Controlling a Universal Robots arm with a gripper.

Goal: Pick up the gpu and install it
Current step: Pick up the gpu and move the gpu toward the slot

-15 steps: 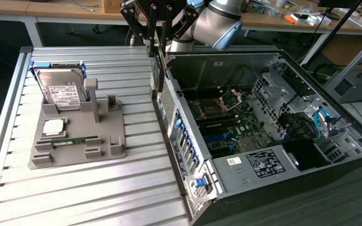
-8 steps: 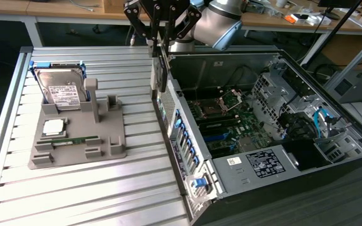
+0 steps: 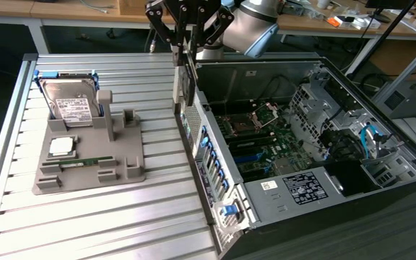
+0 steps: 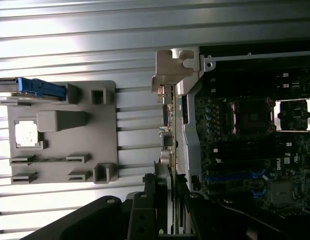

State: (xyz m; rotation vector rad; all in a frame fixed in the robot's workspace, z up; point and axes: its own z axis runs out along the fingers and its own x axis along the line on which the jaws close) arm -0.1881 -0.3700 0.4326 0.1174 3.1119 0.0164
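Slatted metal table (image 3: 85, 216) before cluttered desks (image 3: 63, 8) carries a grey fixture (image 3: 125, 176) with hard drive (image 3: 71, 105) beside the open computer case (image 3: 244, 78); fingers (image 3: 175, 49) clamped on gpu (image 4: 167, 125) at its rear wall.

I count, by kind: one gpu (image 3: 182, 89), one hard drive (image 3: 72, 103), one processor chip (image 3: 62, 145), one RAM stick (image 3: 85, 161), one grey holder tray (image 3: 85, 177), one open computer case (image 3: 251, 81), one motherboard (image 3: 270, 149) inside it, one slatted metal table (image 3: 85, 227). Of my own gear I count one gripper (image 3: 183, 51) and one arm (image 3: 255, 24).
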